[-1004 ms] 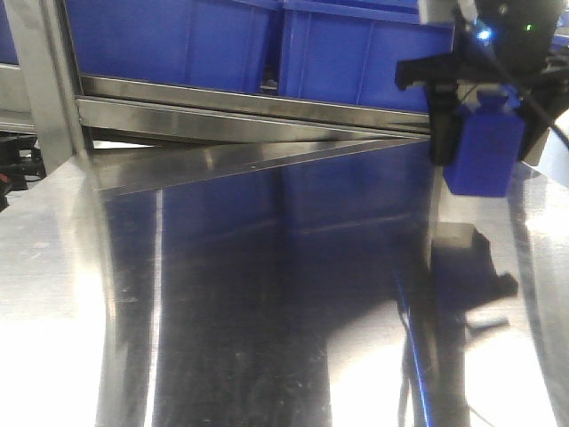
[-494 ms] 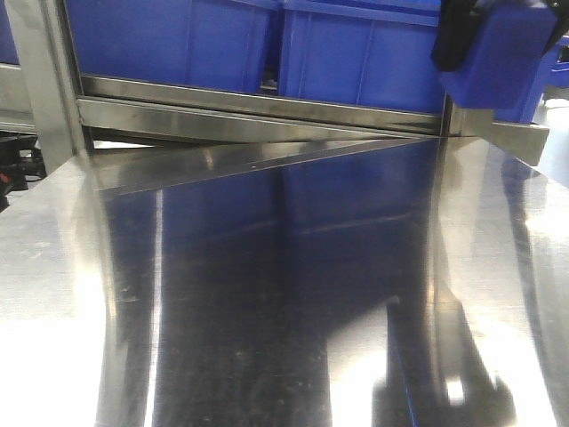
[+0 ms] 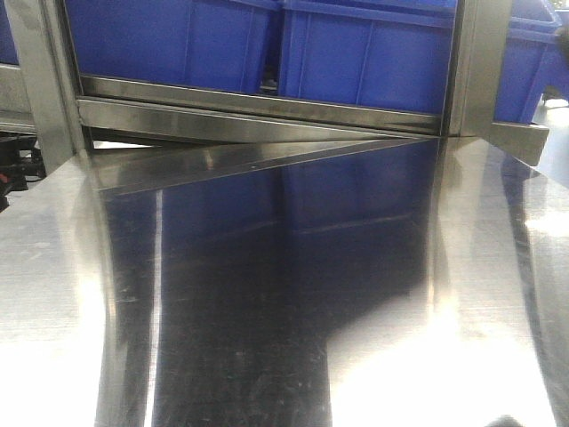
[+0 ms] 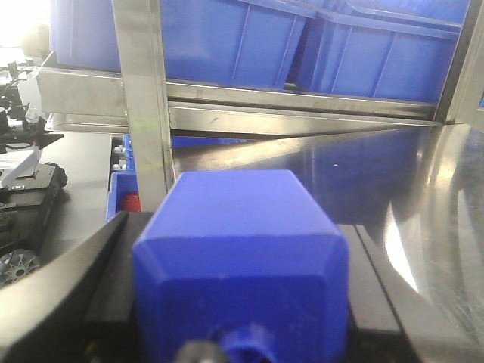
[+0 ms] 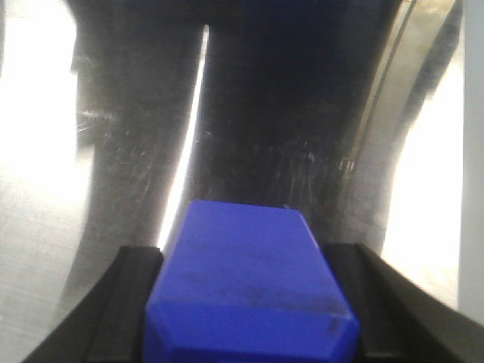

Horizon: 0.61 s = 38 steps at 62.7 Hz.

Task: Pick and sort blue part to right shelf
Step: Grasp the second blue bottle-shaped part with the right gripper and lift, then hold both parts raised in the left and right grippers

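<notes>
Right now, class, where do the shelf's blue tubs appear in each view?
Front-facing: blue tubs along the top, above the steel rail.
Left wrist: blue tubs across the top, behind the upright post.
Right wrist: not in it.
Shared landmark: the shiny steel table.

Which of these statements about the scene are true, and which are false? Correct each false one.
1. The left hand holds a blue part. True.
2. The right hand is empty. False: it grips a second part.
3. The tubs on the shelf are blue. True.
4. The front view shows both arms over the table. False: no arm shows there.
5. The table is wooden. False: it is shiny steel.
</notes>
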{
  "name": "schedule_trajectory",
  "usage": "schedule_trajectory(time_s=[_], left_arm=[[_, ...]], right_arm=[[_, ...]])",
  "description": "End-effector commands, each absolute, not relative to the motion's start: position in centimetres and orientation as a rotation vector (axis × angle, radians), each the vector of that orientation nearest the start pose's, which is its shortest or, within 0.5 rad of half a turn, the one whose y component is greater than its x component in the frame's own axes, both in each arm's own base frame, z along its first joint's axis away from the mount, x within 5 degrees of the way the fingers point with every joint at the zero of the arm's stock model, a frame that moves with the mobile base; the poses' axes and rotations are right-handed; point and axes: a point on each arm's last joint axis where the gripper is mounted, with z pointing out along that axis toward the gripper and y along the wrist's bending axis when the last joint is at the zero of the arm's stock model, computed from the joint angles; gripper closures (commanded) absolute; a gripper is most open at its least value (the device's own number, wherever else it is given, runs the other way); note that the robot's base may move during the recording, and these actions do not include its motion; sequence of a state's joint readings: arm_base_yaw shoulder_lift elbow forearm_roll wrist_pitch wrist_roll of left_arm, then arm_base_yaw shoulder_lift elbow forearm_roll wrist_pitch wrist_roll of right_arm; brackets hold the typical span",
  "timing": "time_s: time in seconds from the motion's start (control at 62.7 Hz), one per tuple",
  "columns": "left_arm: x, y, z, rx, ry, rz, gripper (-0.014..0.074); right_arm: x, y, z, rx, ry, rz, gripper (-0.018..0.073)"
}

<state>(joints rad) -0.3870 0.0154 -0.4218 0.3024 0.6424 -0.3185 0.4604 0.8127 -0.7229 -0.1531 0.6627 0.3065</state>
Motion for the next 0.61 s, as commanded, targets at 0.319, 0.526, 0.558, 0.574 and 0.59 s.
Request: schedule_trajectory(time_s=[0.319, 0.526, 0.558, 0.574, 0.59], left_arm=[[2.2, 0.7, 30.7, 0.141, 1.603, -0.207, 0.0263], [2.2, 0.7, 30.7, 0.141, 1.603, -0.207, 0.0263], [2.2, 0.7, 30.7, 0.141, 1.603, -0.207, 0.0263], [2.2, 0.7, 30.7, 0.141, 1.603, -0.207, 0.0263], [2.2, 0.7, 30.7, 0.141, 1.603, -0.207, 0.0263]], right_arm=[[6.5, 2.3, 34.1, -0.296, 1.768, 0.289, 0.0218], [3.5, 0.8, 34.9, -0.325, 1.602, 0.261, 0.0218], [3.3, 0.7, 35.0, -0.321, 1.589, 0.263, 0.0218], [3.1, 0.6, 35.0, -0.320, 1.583, 0.263, 0.0218], [3.0, 0.5, 35.0, -0.318, 1.577, 0.264, 0.0218]])
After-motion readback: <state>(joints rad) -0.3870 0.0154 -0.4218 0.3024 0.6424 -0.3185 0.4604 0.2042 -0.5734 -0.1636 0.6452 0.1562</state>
